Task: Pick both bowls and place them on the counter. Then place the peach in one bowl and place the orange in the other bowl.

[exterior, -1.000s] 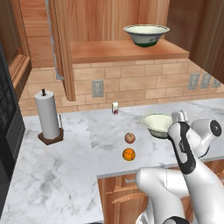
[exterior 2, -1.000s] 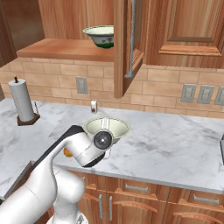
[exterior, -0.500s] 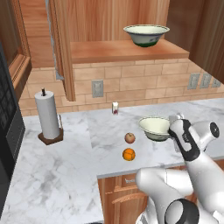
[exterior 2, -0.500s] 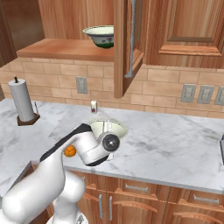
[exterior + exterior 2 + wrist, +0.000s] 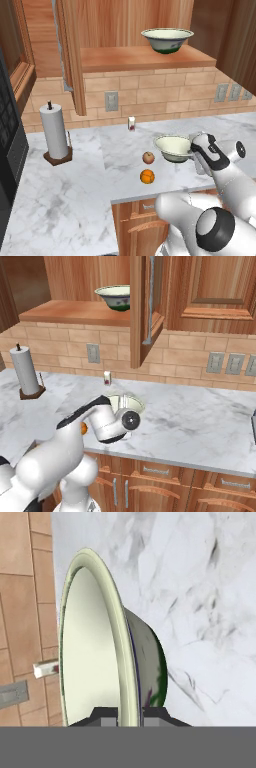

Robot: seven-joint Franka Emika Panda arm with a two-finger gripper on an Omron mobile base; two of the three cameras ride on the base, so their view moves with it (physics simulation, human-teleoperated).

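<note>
Gripper (image 5: 129,714) pinches the rim of one bowl (image 5: 173,147), which sits on or just above the counter (image 5: 75,200), right of the peach (image 5: 148,158) and orange (image 5: 147,176). Second bowl (image 5: 167,39) is on the shelf (image 5: 125,57) above. Ceramic: rigid, smooth, chip-prone, so a rim grip suits it. No readable writing.

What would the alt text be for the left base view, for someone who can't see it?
A white robot arm's gripper is shut on the rim of a cream bowl over a white marble counter. A peach and an orange lie on the counter to the bowl's left. A second bowl sits on a wooden shelf above, and a paper towel roll stands farther left.
</note>
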